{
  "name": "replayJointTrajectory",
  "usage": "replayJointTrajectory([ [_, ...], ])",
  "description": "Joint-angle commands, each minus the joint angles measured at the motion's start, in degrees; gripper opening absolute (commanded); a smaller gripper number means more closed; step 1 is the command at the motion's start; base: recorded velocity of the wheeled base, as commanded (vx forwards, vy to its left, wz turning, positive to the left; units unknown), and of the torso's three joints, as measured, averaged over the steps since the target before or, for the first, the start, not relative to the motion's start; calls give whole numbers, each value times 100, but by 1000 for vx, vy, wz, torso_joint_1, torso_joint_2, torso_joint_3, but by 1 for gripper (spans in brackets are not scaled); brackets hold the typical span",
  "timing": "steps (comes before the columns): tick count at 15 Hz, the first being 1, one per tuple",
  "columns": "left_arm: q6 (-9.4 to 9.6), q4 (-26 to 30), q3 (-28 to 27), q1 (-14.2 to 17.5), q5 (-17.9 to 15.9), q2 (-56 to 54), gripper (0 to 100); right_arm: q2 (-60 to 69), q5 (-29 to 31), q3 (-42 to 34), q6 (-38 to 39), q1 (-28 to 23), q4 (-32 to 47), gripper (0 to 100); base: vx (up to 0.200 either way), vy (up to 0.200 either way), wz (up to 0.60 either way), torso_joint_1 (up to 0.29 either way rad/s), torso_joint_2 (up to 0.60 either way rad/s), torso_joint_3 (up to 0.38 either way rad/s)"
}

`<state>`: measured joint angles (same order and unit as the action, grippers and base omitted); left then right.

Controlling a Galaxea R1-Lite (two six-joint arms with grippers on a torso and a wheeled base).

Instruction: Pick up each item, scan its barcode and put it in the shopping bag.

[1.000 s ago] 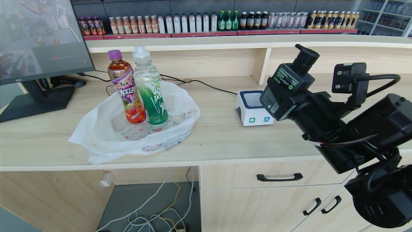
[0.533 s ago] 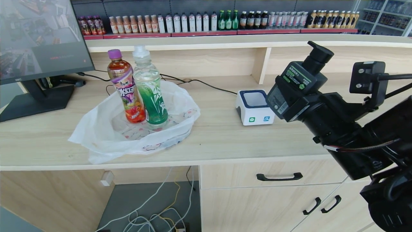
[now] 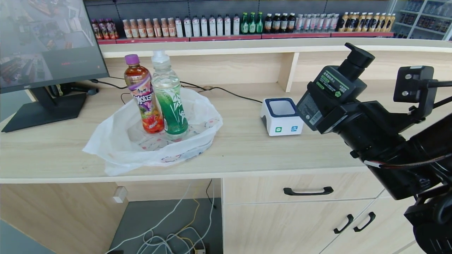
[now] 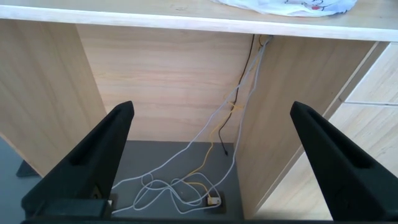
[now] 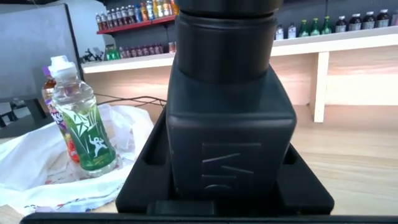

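Over the last second my right arm has carried the black bottle [image 3: 332, 91] to the right, off the scanner's near corner, and the head camera has panned a little, so the whole scene sits slightly further right.

The wooden counter [image 3: 247, 151] runs across the view, with a monitor [image 3: 46, 38] standing at its left end. The white shopping bag [image 3: 116, 141] lies open and slumped on the counter, left of centre.

My right gripper [image 3: 344, 118] is clamped on the lower body of the black bottle and holds it in the air, just right of the scanner. The bottle is tilted, its cap pointing up and away and its barcode label turned toward the scanner side.

Two bottles stand upright and touching inside the bag: an orange drink with a purple cap [image 3: 144, 95] and a clear bottle with a green label [image 3: 170, 95].

The small white scanner [image 3: 281, 118] sits on the counter between the bag and the held bottle.

My left gripper [image 4: 211, 155] hangs above counter height with its fingers spread wide. It faces the open bay where loose cables [image 4: 205, 186] lie.
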<state>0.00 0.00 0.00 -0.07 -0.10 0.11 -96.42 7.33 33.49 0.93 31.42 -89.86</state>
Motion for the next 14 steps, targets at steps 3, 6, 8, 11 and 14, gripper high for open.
replayJointTrajectory([
  [3, -9, 0, 0, -1, 1, -2, 100, 70, -3, -106, -5, 5, -14, 0, 0, 200, 0, 10, 2, 2],
  [6, -9, 0, 0, -1, 1, -2, 100, 114, -3, -44, -5, 5, -14, 0, 0, 200, 0, 1, 2, 4],
  [8, -18, 0, 0, -1, 1, -2, 100, 105, -3, -35, -5, 14, -14, 0, 0, 200, 0, 5, 0, 0],
  [11, -18, 0, 0, -1, 1, -2, 100, 141, -3, -9, -14, 14, -14, 0, 0, 200, 0, 1, 2, 4],
  [14, -18, 0, 0, -1, 1, -2, 100, 149, -3, -53, -22, 14, -14, 0, 0, 200, 0, 1, 10, 4],
])
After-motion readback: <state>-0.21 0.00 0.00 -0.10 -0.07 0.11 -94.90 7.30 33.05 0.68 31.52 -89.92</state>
